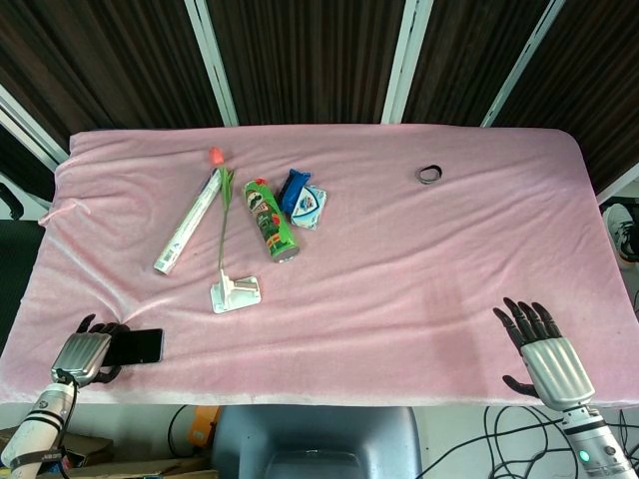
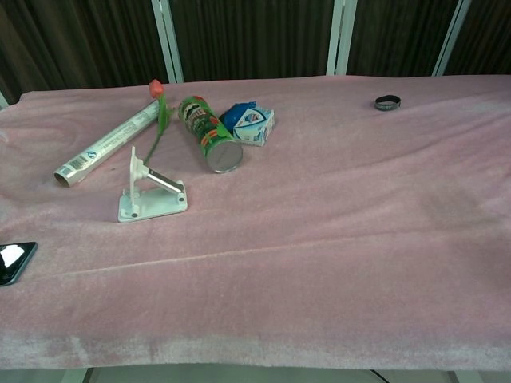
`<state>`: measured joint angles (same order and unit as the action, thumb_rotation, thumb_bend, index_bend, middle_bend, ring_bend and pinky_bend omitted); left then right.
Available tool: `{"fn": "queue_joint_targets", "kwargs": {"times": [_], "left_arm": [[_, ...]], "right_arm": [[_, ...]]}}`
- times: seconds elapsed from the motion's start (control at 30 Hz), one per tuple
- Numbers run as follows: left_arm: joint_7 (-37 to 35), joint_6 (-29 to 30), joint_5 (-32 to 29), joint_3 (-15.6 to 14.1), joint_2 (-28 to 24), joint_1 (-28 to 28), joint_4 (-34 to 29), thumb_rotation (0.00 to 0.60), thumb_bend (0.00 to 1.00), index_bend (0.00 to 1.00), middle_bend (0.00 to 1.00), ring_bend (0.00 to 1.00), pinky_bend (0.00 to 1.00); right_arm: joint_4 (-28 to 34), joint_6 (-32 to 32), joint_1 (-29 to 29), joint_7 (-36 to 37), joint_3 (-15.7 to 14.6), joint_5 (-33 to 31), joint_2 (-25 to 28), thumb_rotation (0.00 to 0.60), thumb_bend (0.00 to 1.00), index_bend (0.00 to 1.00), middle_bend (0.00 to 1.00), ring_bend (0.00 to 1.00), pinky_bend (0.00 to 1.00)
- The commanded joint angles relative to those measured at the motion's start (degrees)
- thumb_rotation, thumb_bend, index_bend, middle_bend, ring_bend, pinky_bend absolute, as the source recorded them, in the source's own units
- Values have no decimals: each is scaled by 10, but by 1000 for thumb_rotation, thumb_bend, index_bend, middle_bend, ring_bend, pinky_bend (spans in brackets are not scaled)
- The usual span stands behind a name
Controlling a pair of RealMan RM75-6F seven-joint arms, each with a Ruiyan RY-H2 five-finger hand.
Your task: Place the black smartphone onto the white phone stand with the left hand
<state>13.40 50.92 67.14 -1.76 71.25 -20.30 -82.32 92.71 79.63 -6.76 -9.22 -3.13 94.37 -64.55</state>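
Note:
The black smartphone (image 1: 138,346) lies near the table's front left corner; in the chest view only its right end (image 2: 14,261) shows at the left edge, now with a bright glare on the screen. My left hand (image 1: 85,354) is at the phone's left end, fingers curled over its edge and thumb beneath, gripping it. The white phone stand (image 1: 236,292) (image 2: 152,195) stands upright on the pink cloth, up and to the right of the phone. Off the front right edge, my right hand (image 1: 544,354) hovers with fingers spread and nothing in it.
Behind the stand lie a green crisp can (image 1: 270,220) (image 2: 209,133), a blue packet (image 1: 302,198), a rolled white tube (image 1: 187,222) and a red tulip (image 1: 222,200). A black ring (image 1: 429,175) (image 2: 387,102) sits at the back right.

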Motion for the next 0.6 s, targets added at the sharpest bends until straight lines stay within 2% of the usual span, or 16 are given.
{"fn": "queue_joint_targets", "kwargs": {"times": [0.03, 0.17, 0.23, 0.3, 0.43, 0.6], "left_arm": [[-10, -9, -2, 0, -4, -3, 0, 600, 322, 395, 521, 256, 16], [-39, -6, 14, 2, -7, -4, 7, 600, 328, 445, 677, 358, 24], [-56, 19, 36, 3, -5, 3, 13, 600, 335, 502, 793, 448, 36], [-72, 51, 61, 4, -4, 12, 18, 600, 339, 537, 839, 484, 43], [-109, 134, 119, 5, -1, 35, 32, 600, 339, 557, 856, 493, 45], [-153, 199, 163, 9, 0, 50, 44, 600, 340, 556, 856, 493, 47]], "right_arm": [[0, -1, 0, -1, 0, 0, -1, 600, 194, 0, 0, 0, 39], [0, -2, -1, -2, 0, 0, -1, 600, 193, 0, 0, 0, 39], [1, -1, 0, -1, 0, 0, -1, 600, 194, 0, 0, 0, 39], [0, 0, 0, 0, 0, 0, 0, 600, 193, 0, 0, 0, 39], [-1, -1, -1, -2, 0, 0, -1, 600, 193, 0, 0, 0, 39], [0, -4, -1, -5, -1, 0, -3, 600, 193, 0, 0, 0, 39]]}}
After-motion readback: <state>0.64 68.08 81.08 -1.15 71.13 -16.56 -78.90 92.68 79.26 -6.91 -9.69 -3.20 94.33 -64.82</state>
